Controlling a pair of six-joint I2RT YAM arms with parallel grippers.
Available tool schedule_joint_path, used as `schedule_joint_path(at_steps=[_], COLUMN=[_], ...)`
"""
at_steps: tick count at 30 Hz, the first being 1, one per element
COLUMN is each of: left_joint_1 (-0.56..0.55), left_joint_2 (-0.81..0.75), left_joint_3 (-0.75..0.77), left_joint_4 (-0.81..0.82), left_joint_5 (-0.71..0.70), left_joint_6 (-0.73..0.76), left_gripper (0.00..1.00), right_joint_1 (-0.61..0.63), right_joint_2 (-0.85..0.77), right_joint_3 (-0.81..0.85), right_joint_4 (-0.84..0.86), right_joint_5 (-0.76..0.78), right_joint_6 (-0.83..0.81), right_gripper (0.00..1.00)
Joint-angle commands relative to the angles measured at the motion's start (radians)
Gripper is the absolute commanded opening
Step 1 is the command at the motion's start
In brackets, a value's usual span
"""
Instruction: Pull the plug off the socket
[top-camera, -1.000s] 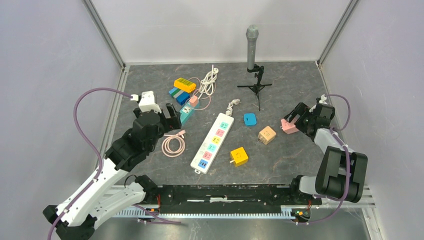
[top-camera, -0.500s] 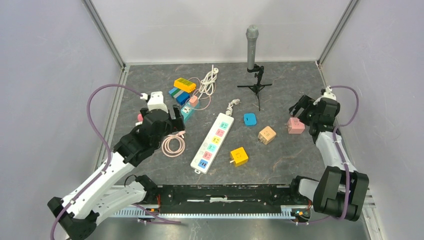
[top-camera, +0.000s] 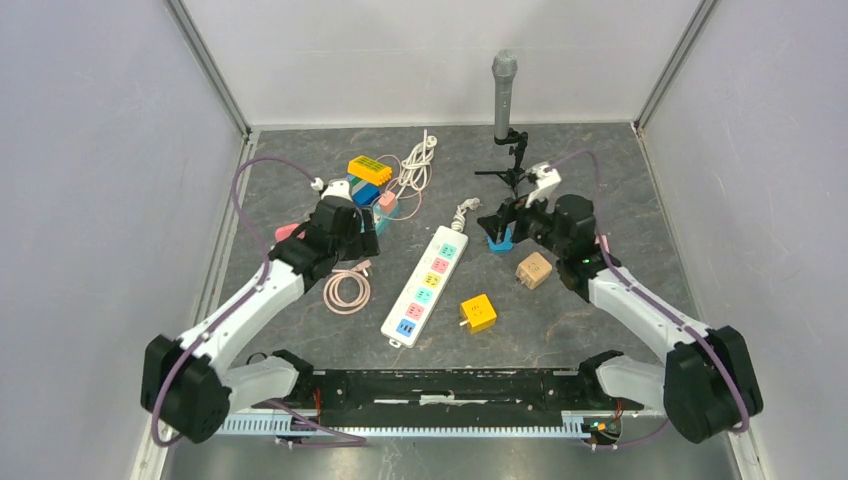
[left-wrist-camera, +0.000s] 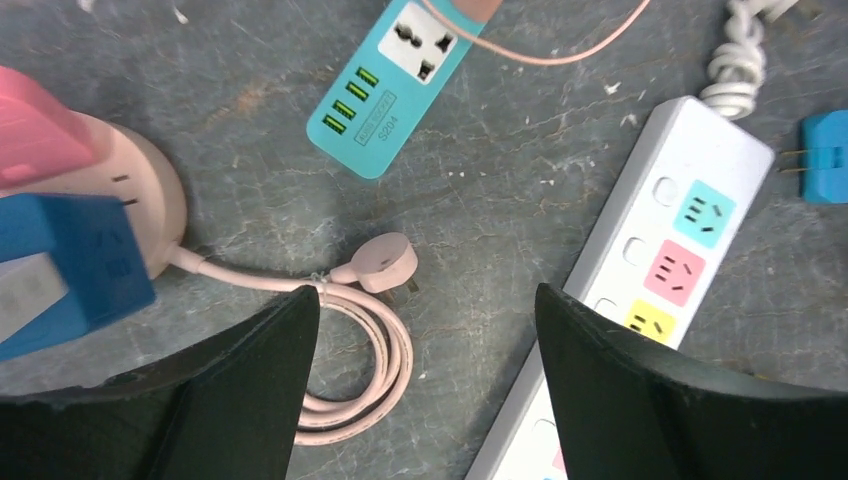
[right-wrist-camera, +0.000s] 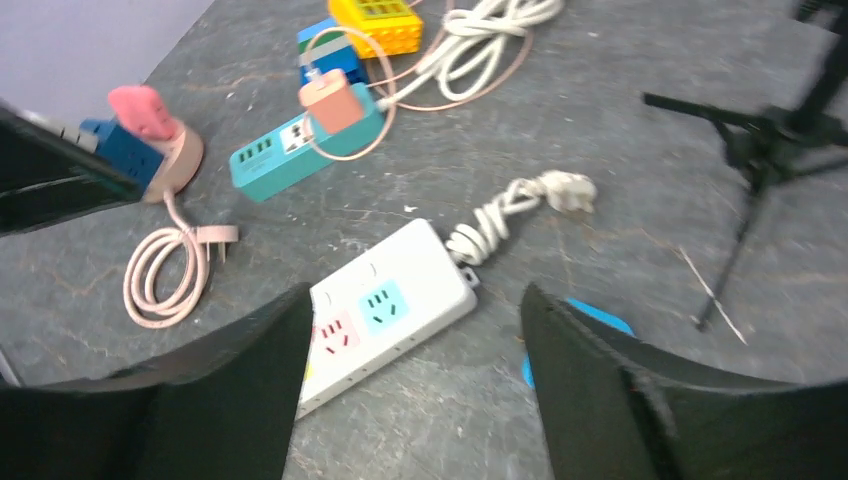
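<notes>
A small pink plug (right-wrist-camera: 335, 105) sits in the teal power strip (right-wrist-camera: 290, 150), which also shows in the left wrist view (left-wrist-camera: 395, 85) and the top view (top-camera: 378, 225). A round pink socket (left-wrist-camera: 150, 200) carries a blue adapter (left-wrist-camera: 70, 265) and a pink plug (left-wrist-camera: 40, 135). Its pink cable coil (left-wrist-camera: 370, 370) lies loose beside it. My left gripper (top-camera: 362, 228) is open and empty, hovering just left of the teal strip (left-wrist-camera: 427, 295). My right gripper (top-camera: 497, 218) is open and empty above a blue adapter by the top end of the white power strip (right-wrist-camera: 390, 310).
The white power strip (top-camera: 425, 285) lies diagonally in the middle. A blue adapter (top-camera: 500, 240) sits under the right gripper. A tan cube (top-camera: 534, 269) and a yellow cube (top-camera: 478, 312) lie nearby. A microphone on a tripod (top-camera: 504, 85) stands at the back. Yellow and blue strips (top-camera: 368, 170) and a white cable (top-camera: 415, 165) lie at the back left.
The right arm has swung left from the pink cube at the right edge to the blue adapter. The left arm has come down near the teal strip.
</notes>
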Motion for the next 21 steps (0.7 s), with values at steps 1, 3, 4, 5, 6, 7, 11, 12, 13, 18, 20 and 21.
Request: schedule_joint_path(at_steps=[1,3,4,5,6,7,11,12,13,18,20,21], left_joint_1=[0.043,0.06,0.069,0.08,0.092,0.105,0.165,0.18,0.193,0.251,0.265,0.271], left_joint_2=[0.13,0.203,0.245,0.281,0.321,0.35,0.441,0.455,0.473,0.566,0.593,0.608], left_joint_3=[0.046,0.089,0.113,0.141,0.162,0.184,0.227,0.23,0.232,0.257,0.263,0.265], left_joint_4=[0.09,0.086,0.07,0.053,0.042,0.032,0.032,0.041,0.049,0.048,0.045,0.047], left_joint_5=[0.088,0.089,0.087,0.084,0.085,0.088,0.111,0.116,0.124,0.225,0.259,0.277], left_joint_6=[0.005,-0.001,-0.007,-0.012,-0.017,-0.02,-0.04,-0.04,-0.042,-0.064,-0.071,-0.071], left_gripper=[0.8,0.73,0.69,0.67,0.64,0.62,0.61,0.62,0.62,0.63,0.63,0.62], right_joint_1=[0.113,0.181,0.207,0.236,0.253,0.27,0.318,0.328,0.333,0.36,0.377,0.384], right_joint_2=[0.099,0.172,0.215,0.25,0.296,0.345,0.504,0.538,0.578,0.769,0.826,0.855], right_joint_3=[0.042,0.12,0.17,0.21,0.26,0.307,0.472,0.508,0.55,0.749,0.81,0.837], right_joint_4=[0.189,0.172,0.151,0.132,0.12,0.11,0.068,0.054,0.043,-0.018,-0.039,-0.047], right_joint_5=[0.011,0.04,0.062,0.096,0.117,0.125,0.157,0.17,0.186,0.183,0.182,0.18], right_joint_6=[-0.052,-0.081,-0.101,-0.112,-0.117,-0.125,-0.157,-0.161,-0.157,-0.166,-0.196,-0.211], right_gripper=[0.74,0.66,0.65,0.64,0.64,0.64,0.69,0.7,0.7,0.59,0.59,0.61])
